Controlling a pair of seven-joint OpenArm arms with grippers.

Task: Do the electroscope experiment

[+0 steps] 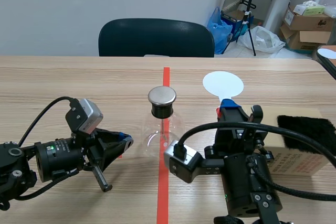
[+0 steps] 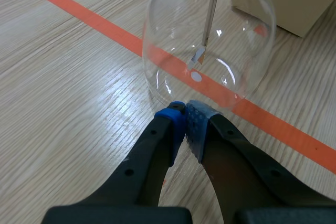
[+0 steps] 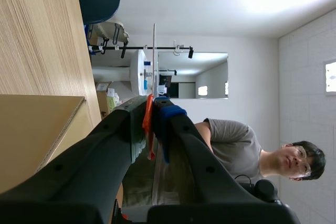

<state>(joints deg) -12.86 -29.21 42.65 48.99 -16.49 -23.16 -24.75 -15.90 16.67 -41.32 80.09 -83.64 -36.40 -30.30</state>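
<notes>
Steadiness counts most, I judge: the right pincer [image 1: 229,109], clamped on the red handle of the white disc wand [image 1: 223,83], should swing the disc left to the metal cap [image 1: 161,96] without knocking the electroscope [image 1: 160,129] — a clear round flask with a thin rod and small leaf inside, standing on the tape line [image 1: 163,192] at the middle of the surface [image 1: 79,82]. The left pincer [image 2: 185,115], closed on nothing, rests just left of the flask.
</notes>
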